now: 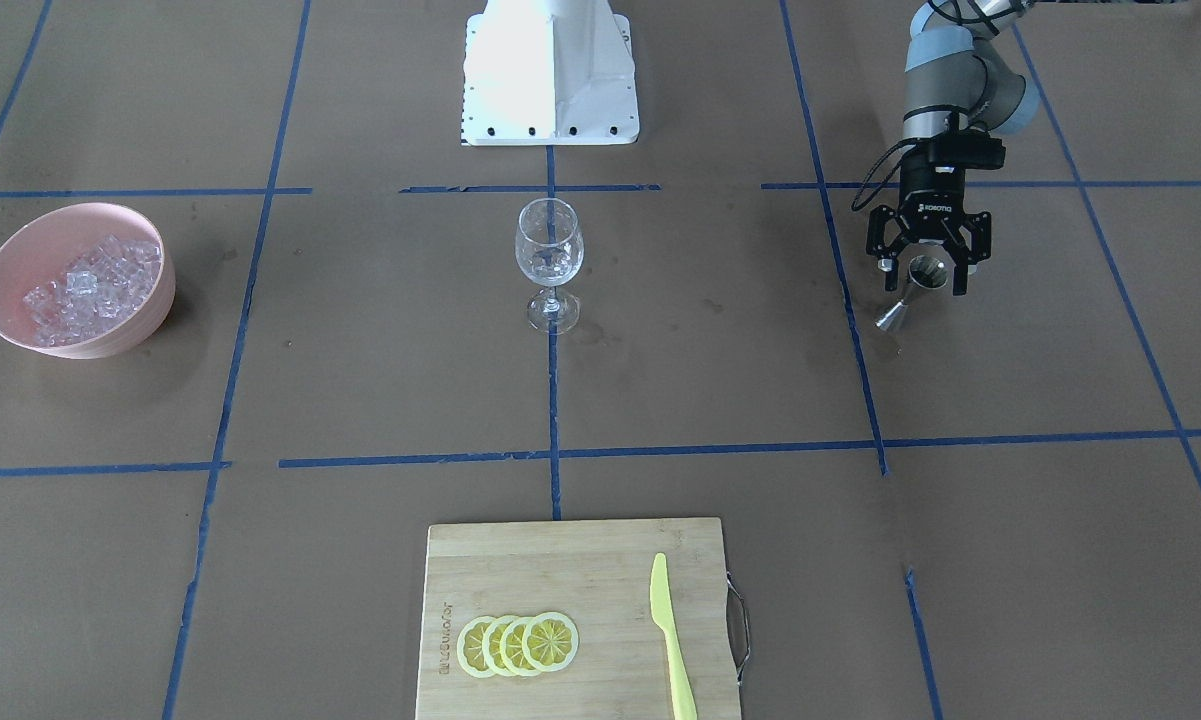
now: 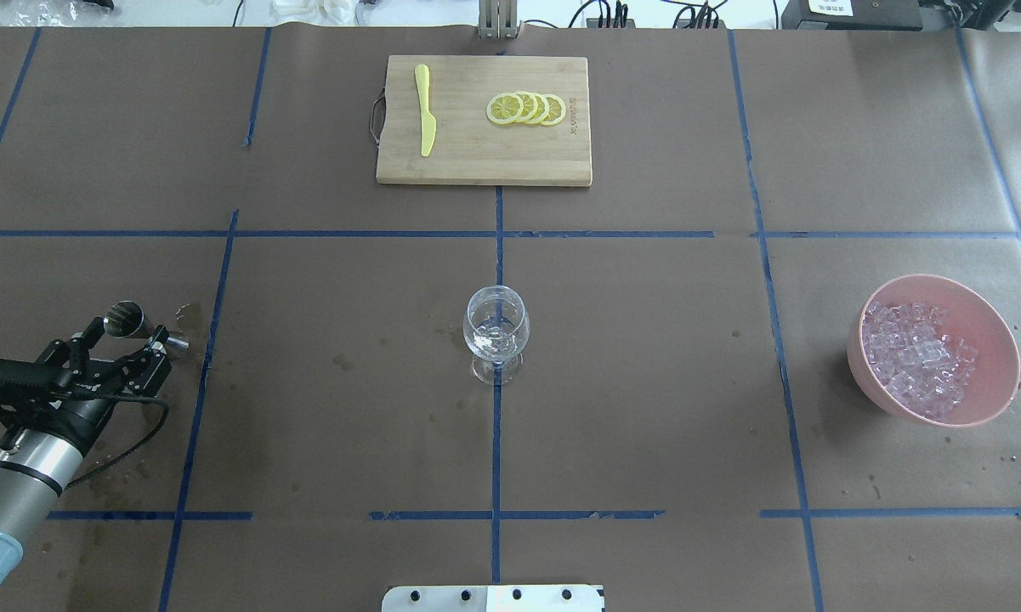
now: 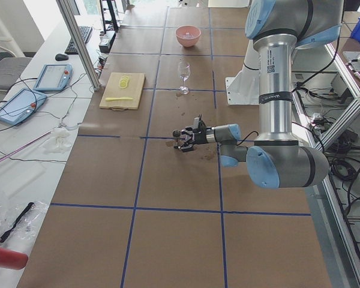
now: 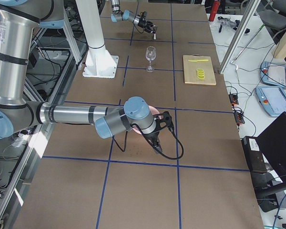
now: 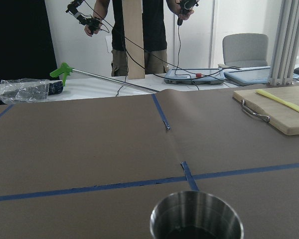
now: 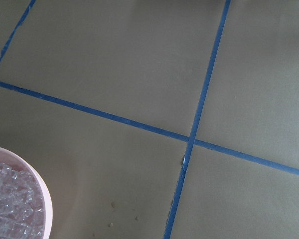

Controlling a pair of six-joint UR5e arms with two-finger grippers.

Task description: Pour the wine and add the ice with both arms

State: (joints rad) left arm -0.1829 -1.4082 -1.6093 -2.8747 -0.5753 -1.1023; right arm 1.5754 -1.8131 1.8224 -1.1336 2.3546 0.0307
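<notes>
At robot's right — ice (image 2: 918,357) in pink bowl (image 2: 990,336); left end effector (image 1: 923,272) is open around jigger (image 1: 894,316).

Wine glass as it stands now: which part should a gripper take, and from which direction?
Probably the stem, coming in level from the side: the wine glass stands upright, its bowl is wide and rounded, and the thin stem between bowl and foot suits a two-finger pinch.
</notes>
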